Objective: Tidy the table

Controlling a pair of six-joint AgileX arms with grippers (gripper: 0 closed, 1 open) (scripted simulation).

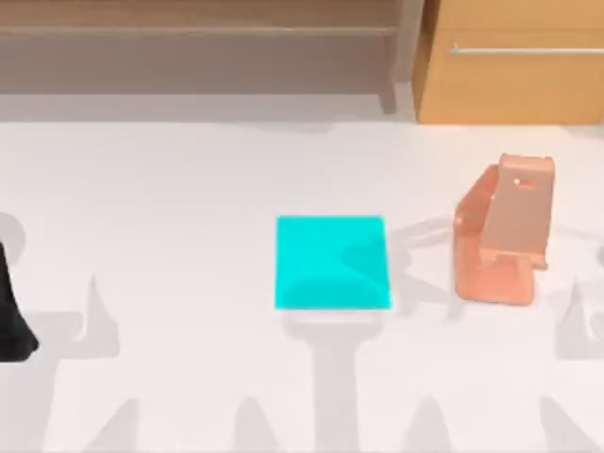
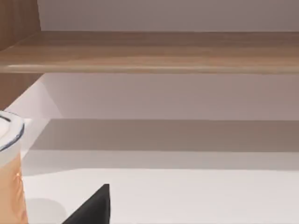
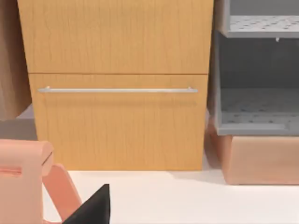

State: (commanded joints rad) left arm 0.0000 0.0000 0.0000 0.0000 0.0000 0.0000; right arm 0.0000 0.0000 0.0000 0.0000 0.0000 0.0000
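Left gripper hangs low over the table near its left edge, a dark tip of it showing in the left wrist view; whether it is released or clenched, I cannot tell. Left arm is a black shape at the left margin of the top view. Right gripper sits low over the right side of the table, facing the back; its state I cannot tell either. Nothing visibly grasped by either one. Table is the broad white surface running across the whole top view, crossed by grey shadows. Cyan square mat lies flat near the middle of it. Pink stand rests on the table to the right of the mat, apart from it; in the right wrist view it is close to that gripper. Orange-bodied container with a white, blue-lined rim stands on the table close to the left gripper. At the back right, light-brown wooden cabinet with a horizontal metal handle. Wooden shelf runs along the back left. Beside the cabinet, a grey perforated rack sits on a tan base.
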